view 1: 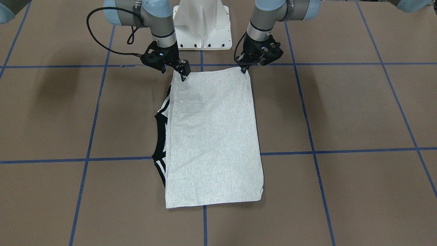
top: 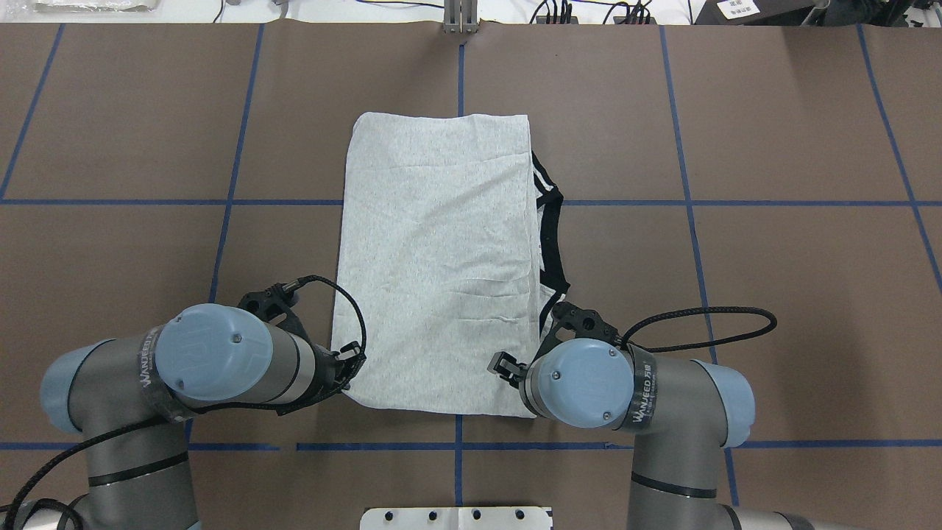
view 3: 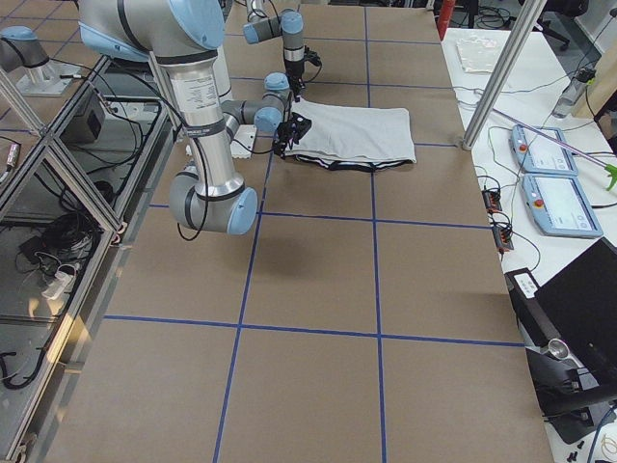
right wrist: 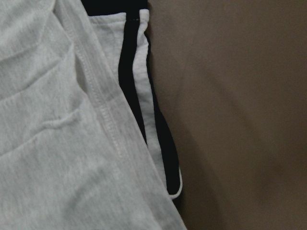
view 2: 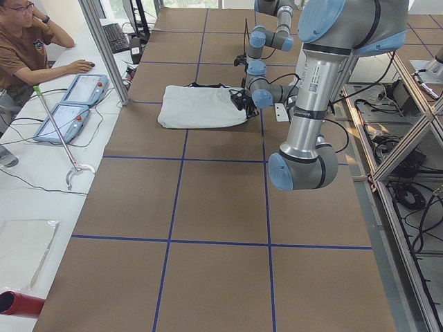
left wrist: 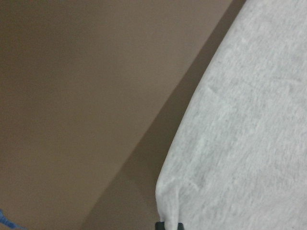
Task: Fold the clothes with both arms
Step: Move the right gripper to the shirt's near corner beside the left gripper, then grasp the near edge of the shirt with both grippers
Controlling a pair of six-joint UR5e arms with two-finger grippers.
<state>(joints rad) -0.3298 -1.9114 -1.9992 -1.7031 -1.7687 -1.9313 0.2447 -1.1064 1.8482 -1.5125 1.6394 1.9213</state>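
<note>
So, going by the overhead view from left to right: the left arm is seen at the lower left, and the left claw is parked right on the lower-left corner of the T-shirt. In the left wrist view that corner is seen bunched up into the dark tips at the frame's bottom edge, so this claw is taken to be clenched on the cloth.

The shirt itself is laid at the middle of the brown surface. It's narrowed into a tall rectangle, plain grey side up, with the black collar and stripes left poking out along its right edge.

At the lower right, the right arm is set with the right claw at the other near corner. Whether that one is clamped or loose can't be told, since no tips are shown in its wrist view.

Both corners are probably to be taken together so the near hem can be lifted evenly and carried to the far end, halving the length. No bin or basket is spotted, so there are no contents to report.
</note>
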